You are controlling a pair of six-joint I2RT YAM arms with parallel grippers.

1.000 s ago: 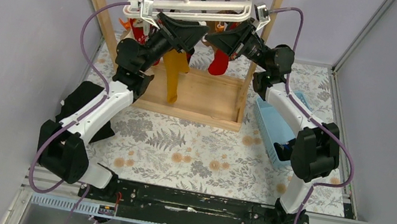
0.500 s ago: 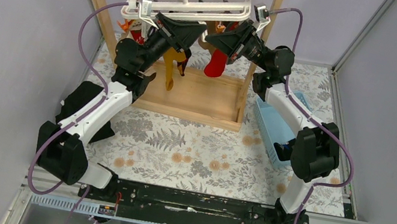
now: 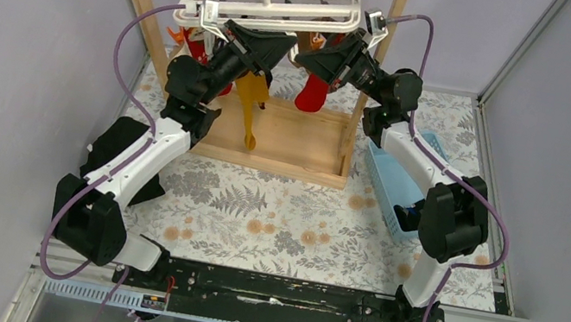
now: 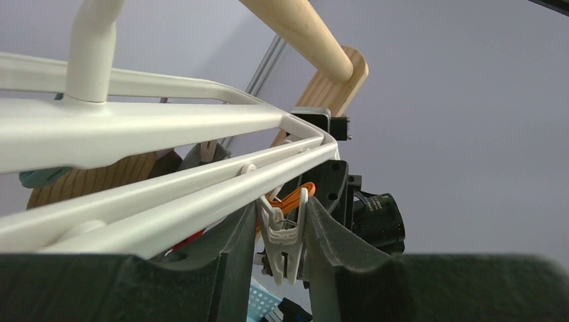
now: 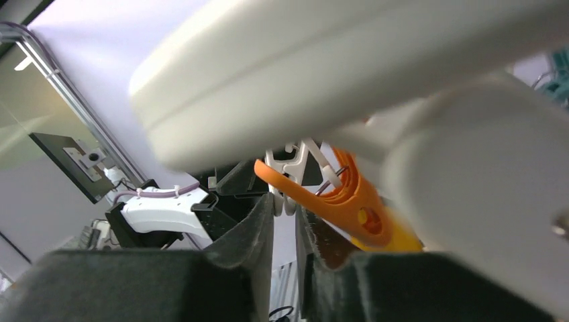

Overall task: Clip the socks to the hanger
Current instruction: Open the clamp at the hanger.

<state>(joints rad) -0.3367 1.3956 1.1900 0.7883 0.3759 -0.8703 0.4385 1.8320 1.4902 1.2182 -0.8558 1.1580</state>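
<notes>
In the top view, your hanger (image 3: 278, 4) hangs by its hook from the round rail of the wooden rack (image 3: 286, 139) at the far end of the surface (image 3: 282, 213). Both arms reach up under it. The left claw (image 3: 280, 39) and right claw (image 3: 307, 53) sit close together beneath the frame's right half. A mustard sock (image 3: 251, 116) dangles below the left claw. A red sock (image 3: 312, 93) dangles below the right one. A blue basket (image 3: 391, 179) stands to the right, beside the rack.

In the left wrist view, your left claw (image 4: 282, 221) is pinching a white clip (image 4: 283, 241) that hangs from the hanger's bars (image 4: 168, 127). One finger (image 4: 231, 255) presses each side. An orange peg (image 4: 295, 196) shows just behind the clip.

In the right wrist view, your right claw (image 5: 285, 208) has its fingers (image 5: 258, 231) nearly pressed together, with only a thin slit between them. The lower end of a pale clip (image 5: 290, 176) sits right at the tips. You cannot tell whether it is gripped. An orange peg (image 5: 335, 198) lies just to its right, under the blurred hanger frame (image 5: 322, 74).
</notes>
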